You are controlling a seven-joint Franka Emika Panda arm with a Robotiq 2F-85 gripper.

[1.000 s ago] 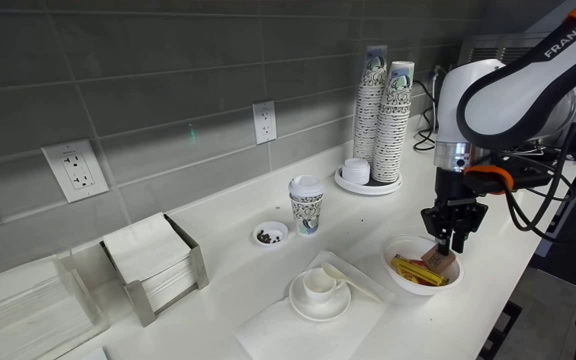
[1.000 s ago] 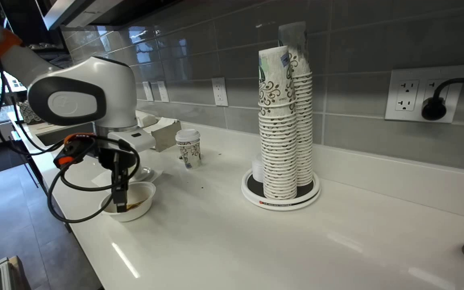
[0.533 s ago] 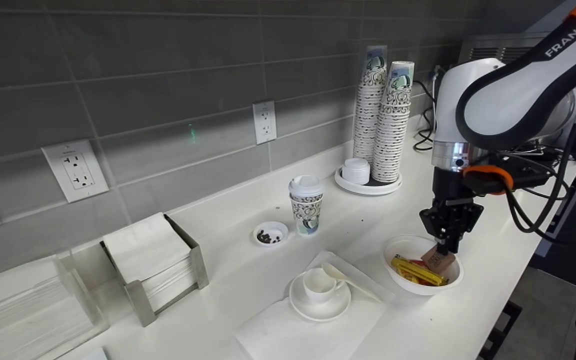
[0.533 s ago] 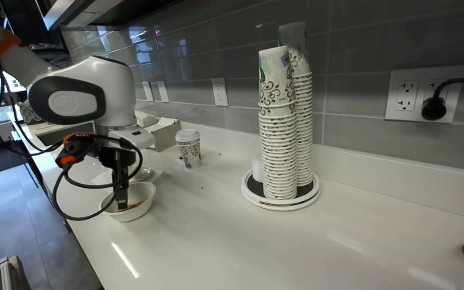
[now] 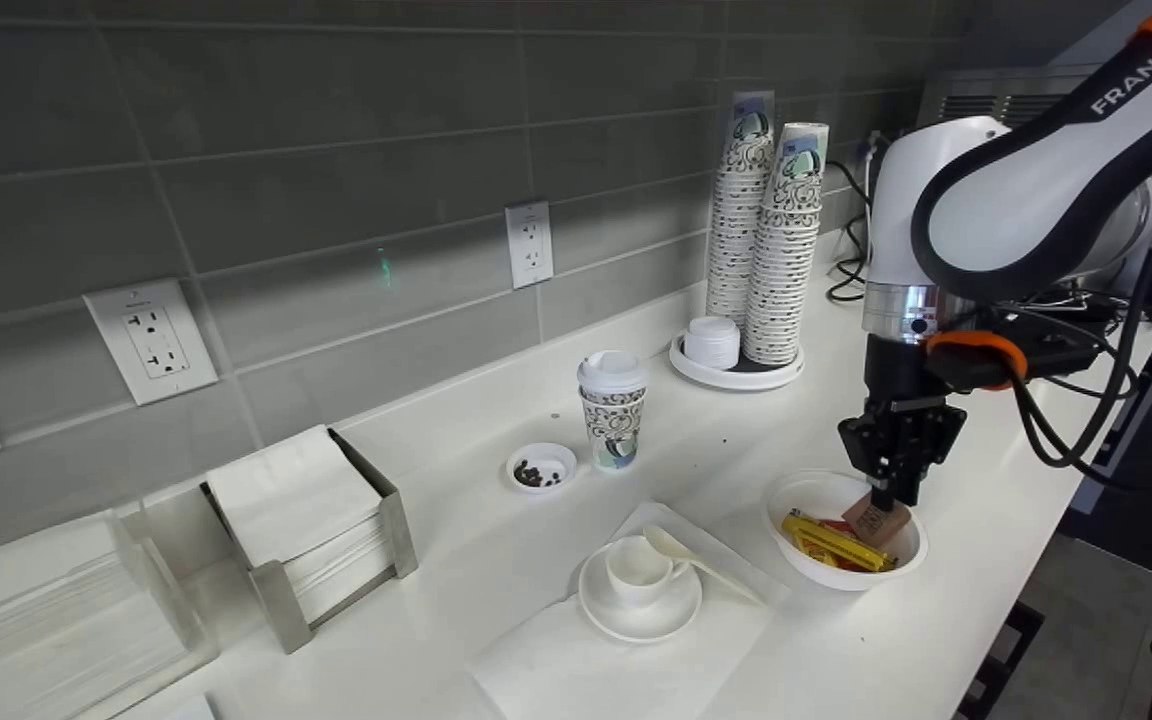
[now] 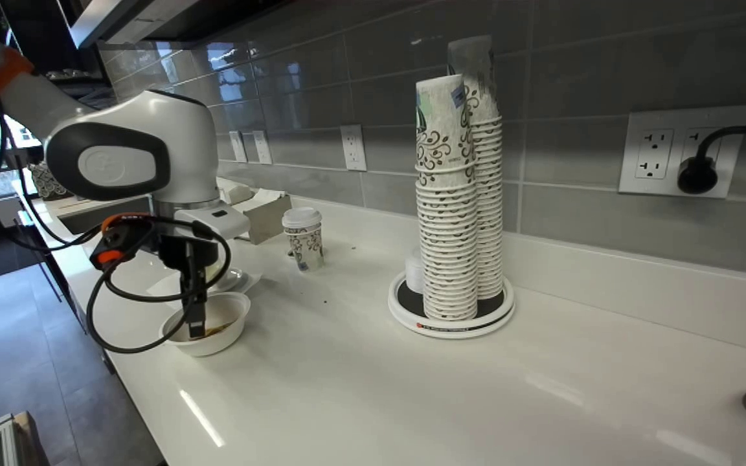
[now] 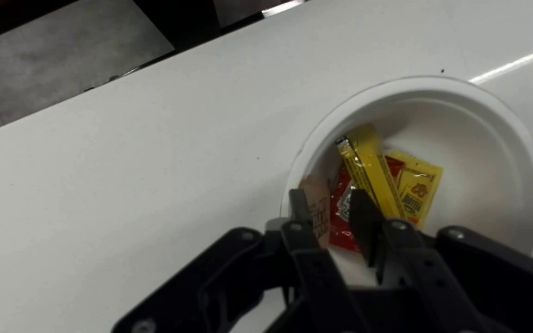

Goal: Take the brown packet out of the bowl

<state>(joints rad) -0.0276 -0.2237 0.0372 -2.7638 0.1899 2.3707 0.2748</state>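
The white bowl [image 5: 804,490] stands near the counter's edge; it also shows in both the wrist view [image 7: 479,185] and an exterior view [image 6: 232,331]. The brown packet [image 5: 874,526] leans inside it against the wall, beside a yellow packet [image 5: 839,545] and a red packet [image 7: 345,237]. My gripper [image 5: 897,498] points down into the bowl, its fingertips at the brown packet's upper part. There the fingers look together. In the blurred wrist view a gap shows at the gripper [image 7: 331,206], with the brown packet [image 7: 318,196] along one finger. These views disagree about the jaws.
A white cup [image 5: 638,570] on a saucer, with a spoon [image 5: 701,565], rests on a napkin beside the bowl. A lidded paper cup [image 5: 613,410], a small dish [image 5: 541,467], a napkin holder [image 5: 311,530] and cup stacks [image 5: 781,270] stand along the wall.
The two fingers have stayed part open at the brown packet since one second ago, and the gripper has shifted slightly. Over the last half second almost nothing has moved.
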